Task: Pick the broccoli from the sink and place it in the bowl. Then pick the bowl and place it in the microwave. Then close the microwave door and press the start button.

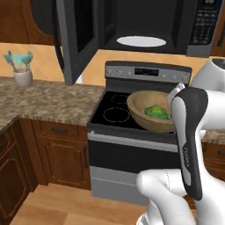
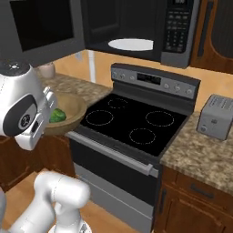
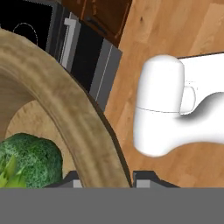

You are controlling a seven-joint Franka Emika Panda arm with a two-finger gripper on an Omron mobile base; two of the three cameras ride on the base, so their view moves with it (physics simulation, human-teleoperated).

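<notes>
Tool (image 3: pixel 105 180) clamps bowl (image 3: pixel 65 100) rim; broccoli (image 3: pixel 28 159) inside, beside tool.

Arm raised, gripper pinching the bowl rim.
Gripper (image 3: pixel 106 178) shut on the bowl (image 1: pixel 140 115) rim, one finger each side of the wall; bowl held up over the stove front. Forearm stands near upright, elbow bent low.

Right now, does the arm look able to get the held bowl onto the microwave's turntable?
Probably yes: the microwave door stands open, the turntable plate is bare, and the bowl is held below it.
</notes>
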